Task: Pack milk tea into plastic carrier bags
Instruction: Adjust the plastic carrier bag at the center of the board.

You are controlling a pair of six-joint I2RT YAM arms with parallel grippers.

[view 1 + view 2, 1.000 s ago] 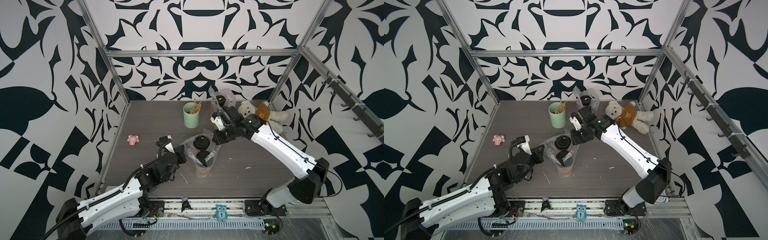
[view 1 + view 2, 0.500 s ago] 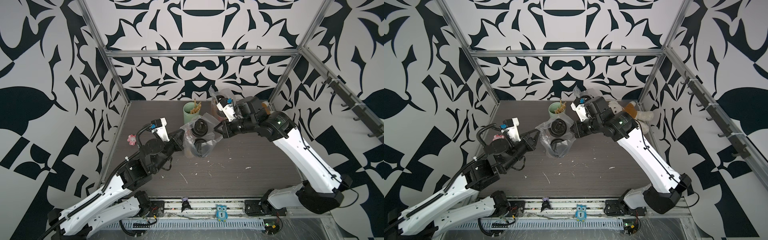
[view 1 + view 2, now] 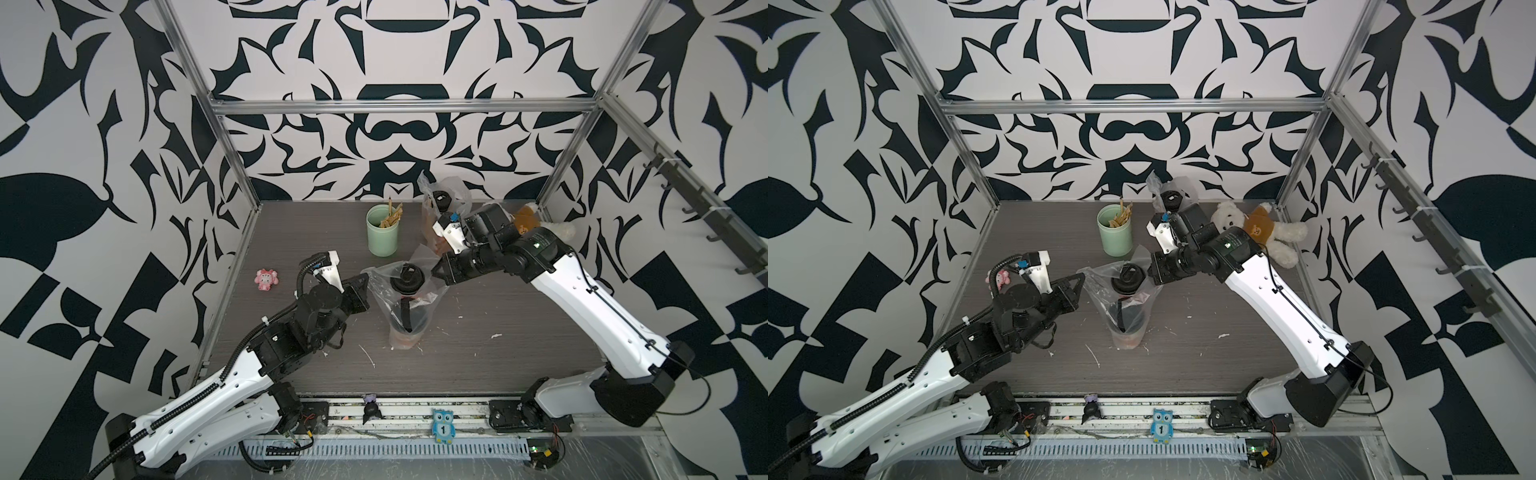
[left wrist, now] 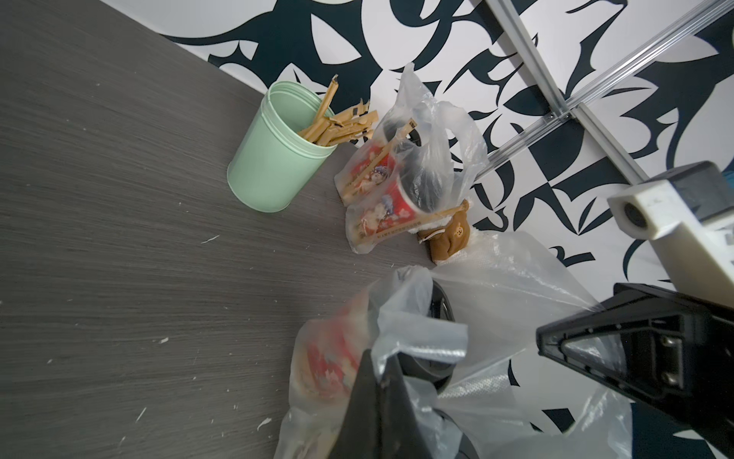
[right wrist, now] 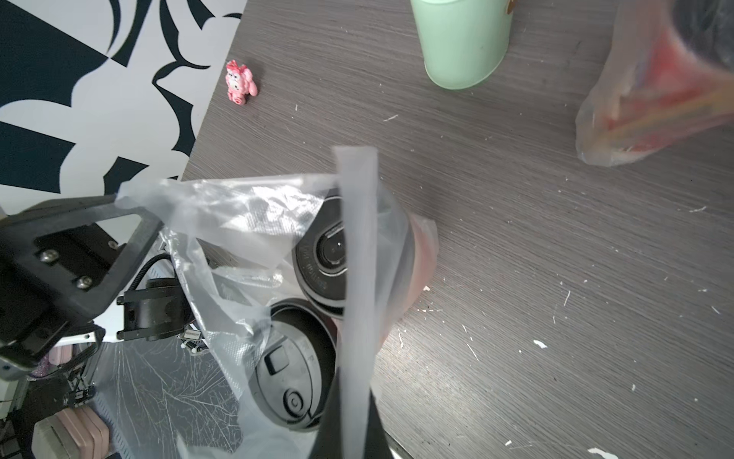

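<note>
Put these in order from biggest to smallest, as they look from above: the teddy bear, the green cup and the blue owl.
In a top view, largest to smallest:
1. teddy bear
2. green cup
3. blue owl
The owl sits nearer the camera, yet it looks smallest, so the order is safe.

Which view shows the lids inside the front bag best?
Right wrist: it looks straight into the bag mouth, with both black lids visible. Both top views show one lid clearly and one through plastic; the left wrist view catches only dark edges.

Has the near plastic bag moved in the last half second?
Yes. The carrier bag has shifted away from the mint-green cup, toward the front rail.
</note>
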